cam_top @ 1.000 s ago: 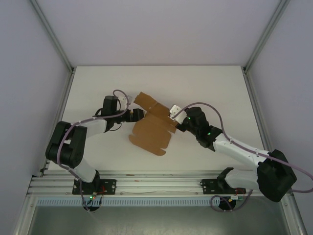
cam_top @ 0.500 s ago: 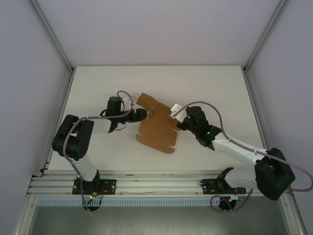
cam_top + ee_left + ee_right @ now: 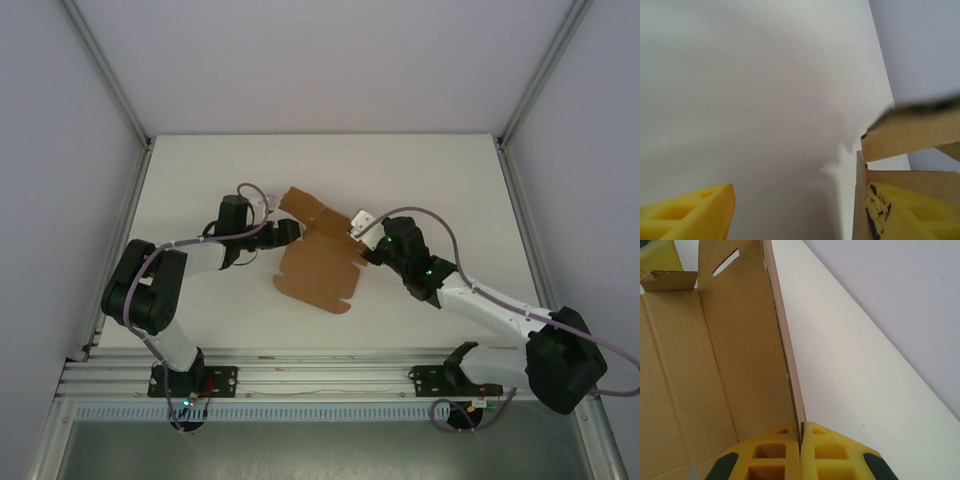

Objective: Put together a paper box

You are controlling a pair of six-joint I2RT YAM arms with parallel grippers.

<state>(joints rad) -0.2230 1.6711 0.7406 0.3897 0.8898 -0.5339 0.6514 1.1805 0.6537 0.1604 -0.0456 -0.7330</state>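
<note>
- The right fingers [image 3: 774,446], yellow and ribbed, are pressing together on the top edge of a thin upright panel, pinching the brown kraft cardboard box [image 3: 715,365] there.
- The left fingers [image 3: 695,210] are standing spread wide. One is lying against the inside of a raised cardboard wall and the other is hanging over bare surface.
- The box is held up above the white desk [image 3: 200,170] by the right gripper between the two arms, its base flat and its far panels partly raised.
- By my reading, the side walls are being folded up. The right arm is steadying one wall, and the left now needs to close on its panel or push the small corner flap inward without tearing the thin card.
- Compared with a second ago, the box is slightly further right, and the left wrist has crept nearer its far-left corner.
</note>
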